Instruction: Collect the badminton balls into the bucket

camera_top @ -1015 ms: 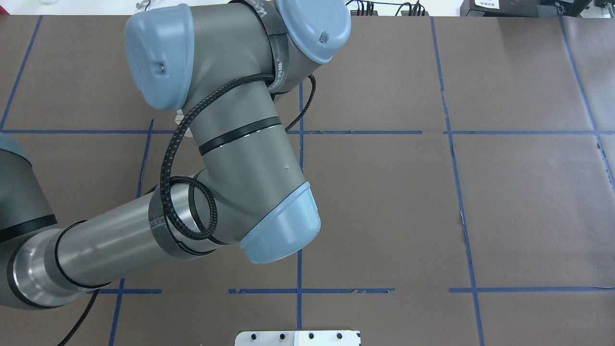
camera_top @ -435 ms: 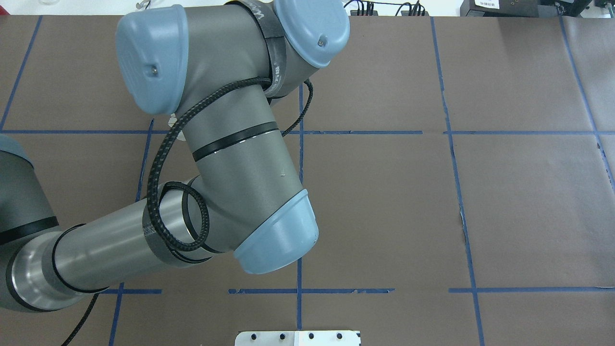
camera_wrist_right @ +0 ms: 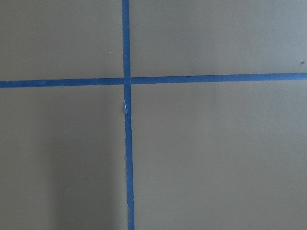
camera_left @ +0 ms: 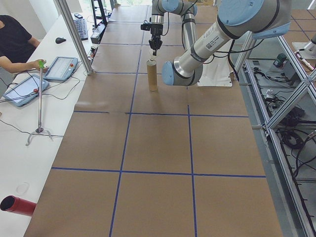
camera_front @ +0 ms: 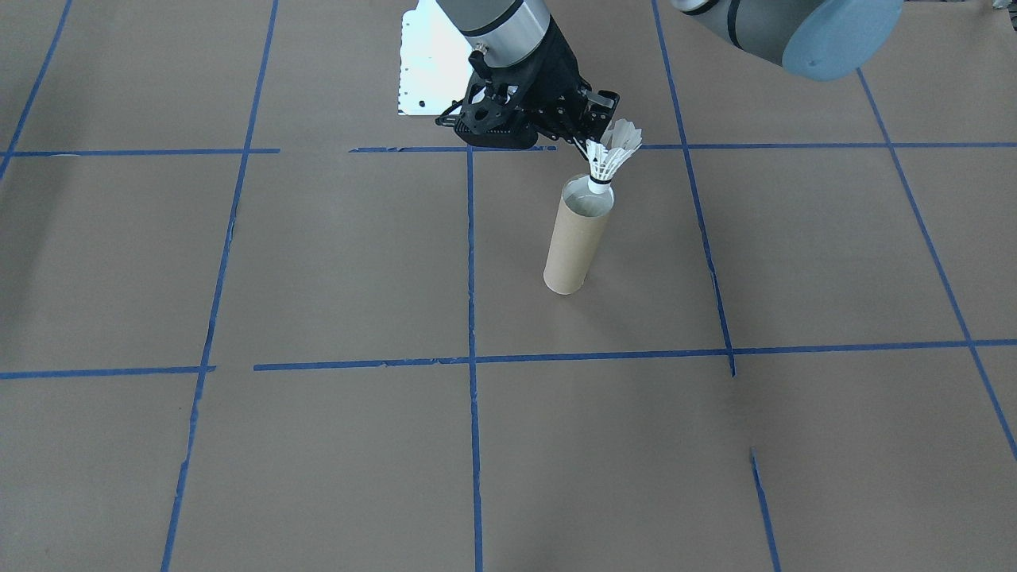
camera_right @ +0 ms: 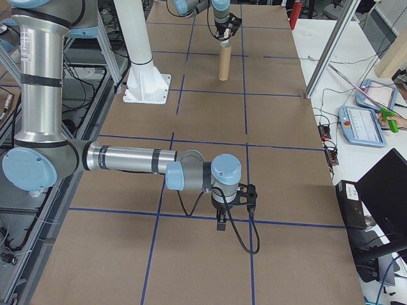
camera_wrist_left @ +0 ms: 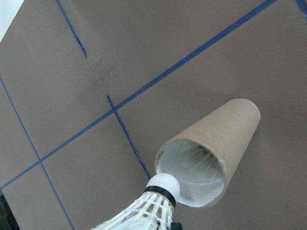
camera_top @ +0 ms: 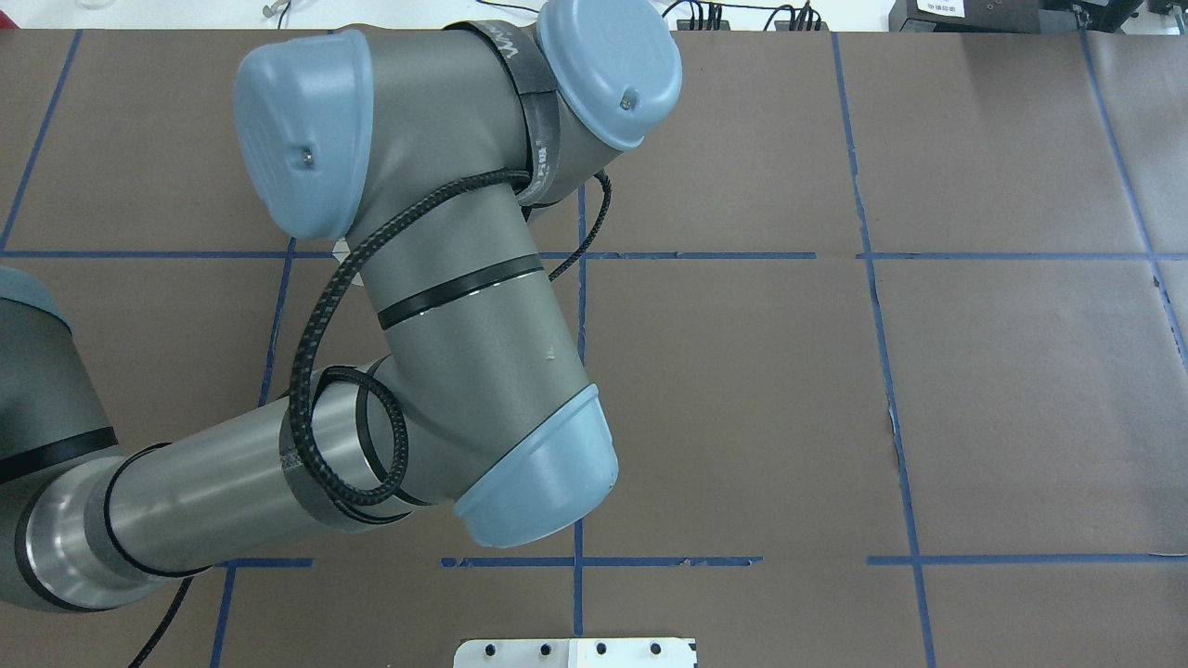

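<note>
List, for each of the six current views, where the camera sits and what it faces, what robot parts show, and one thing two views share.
Front-facing: across table, looks down at left gripper holding shuttlecock above tube.
Overhead: behind robot, left arm only.
Exterior left: table end; left arm near.
Exterior right: opposite end; right gripper near.
Left wrist: shuttlecock, tube mouth.
Right wrist: bare taped table.
Shared: tube, front-facing and left wrist.

1. Shuttlecocks: 1 in plain view, cork down at the tube mouth. Feather shafts show inside the tube in the left wrist view; no. can't be told.
2. Tubes: 1, upright on desk.
3. Arms: 2, left and right.
4. Grippers: 2, left, right.
5. Tablets: 2, at desk side.
6. Persons: 1, partly seen.
</note>
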`<state>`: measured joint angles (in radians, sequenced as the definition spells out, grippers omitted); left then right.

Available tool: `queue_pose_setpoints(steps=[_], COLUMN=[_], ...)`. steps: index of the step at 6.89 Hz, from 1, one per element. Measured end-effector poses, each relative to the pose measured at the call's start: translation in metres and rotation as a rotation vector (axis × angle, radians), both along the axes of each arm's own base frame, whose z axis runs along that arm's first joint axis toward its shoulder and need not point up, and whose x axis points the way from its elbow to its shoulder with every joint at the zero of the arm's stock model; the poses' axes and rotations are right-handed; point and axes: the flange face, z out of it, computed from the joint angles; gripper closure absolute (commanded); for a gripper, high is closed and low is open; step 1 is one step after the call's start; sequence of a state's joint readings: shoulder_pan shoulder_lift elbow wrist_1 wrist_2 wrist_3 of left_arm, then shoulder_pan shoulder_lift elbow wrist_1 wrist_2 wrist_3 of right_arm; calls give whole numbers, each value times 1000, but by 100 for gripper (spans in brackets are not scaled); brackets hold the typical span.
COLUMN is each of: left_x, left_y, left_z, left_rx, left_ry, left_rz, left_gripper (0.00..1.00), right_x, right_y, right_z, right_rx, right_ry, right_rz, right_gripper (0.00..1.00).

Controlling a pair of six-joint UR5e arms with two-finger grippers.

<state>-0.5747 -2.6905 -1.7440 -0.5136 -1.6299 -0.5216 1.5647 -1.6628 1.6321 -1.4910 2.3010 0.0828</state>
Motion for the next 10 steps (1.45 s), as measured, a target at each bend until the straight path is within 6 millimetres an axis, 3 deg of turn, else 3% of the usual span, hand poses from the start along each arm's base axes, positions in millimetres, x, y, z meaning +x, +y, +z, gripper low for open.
queue_pose_setpoints(steps=[3, 4, 5, 7, 10], left_x=[-2, -3, -2, -3, -20], left_y=[2, 2, 2, 4, 14], left_z=[0, 1, 1, 3, 9], left_rx=[7, 8, 10, 17, 43], left_ry=[11, 14, 19, 33, 72], left_rz=[1, 1, 0, 1, -1], left_gripper=[99, 33, 0, 0, 0], right_x=[0, 0, 0, 0, 0], right_y=[0, 0, 0, 0, 0], right_z=[0, 0, 0, 0, 0], right_rx=[0, 0, 0, -1, -1], right_ry=[0, 0, 0, 0, 0], right_rz=[1, 0, 0, 1, 1], right_gripper=[0, 0, 0, 0, 0])
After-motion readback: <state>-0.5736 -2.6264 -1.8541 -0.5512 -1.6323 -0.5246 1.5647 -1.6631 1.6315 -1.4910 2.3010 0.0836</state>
